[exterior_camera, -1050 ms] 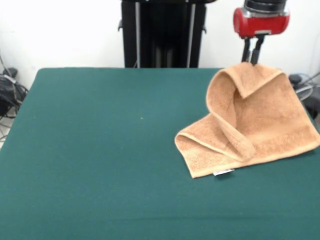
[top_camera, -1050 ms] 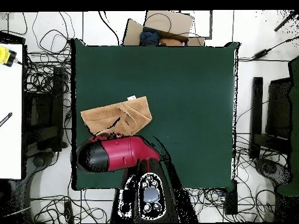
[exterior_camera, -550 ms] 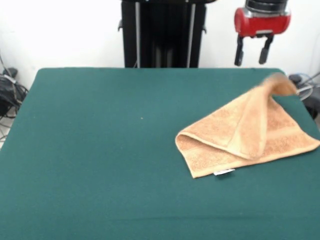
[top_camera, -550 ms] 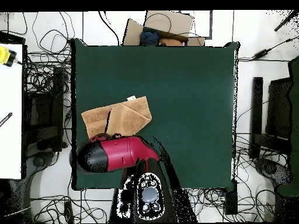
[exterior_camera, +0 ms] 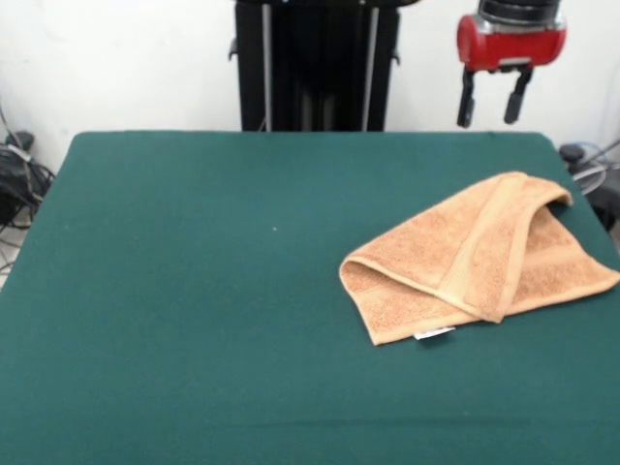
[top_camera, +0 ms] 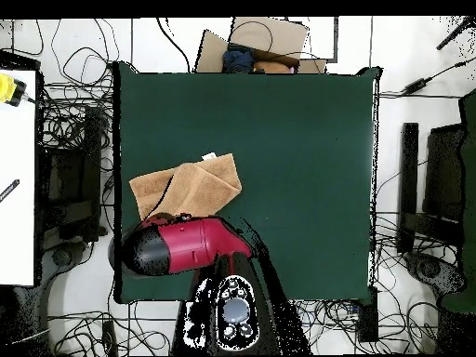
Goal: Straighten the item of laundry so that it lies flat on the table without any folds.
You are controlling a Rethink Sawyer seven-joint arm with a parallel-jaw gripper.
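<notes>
The item of laundry (exterior_camera: 465,266) is a tan-orange towel lying on the right side of the green table (exterior_camera: 194,291), folded over itself with one flap laid across the lower layer. A small white tag (exterior_camera: 433,334) sticks out at its near edge. My gripper (exterior_camera: 492,102) hangs open and empty above the table's far right edge, clear of the towel. In the overhead view the towel (top_camera: 186,189) lies at the table's (top_camera: 297,167) left edge, just above the red arm (top_camera: 181,246), which hides the gripper.
Cables and dark equipment (top_camera: 70,177) crowd the floor around the table. A cardboard box (top_camera: 256,42) sits beyond its top edge in the overhead view. More cables (exterior_camera: 15,179) lie at the left in the front view.
One second ago the gripper held a towel corner raised. It opened and the corner dropped, so the flap now lies folded over the towel. The gripper stays raised and empty.
</notes>
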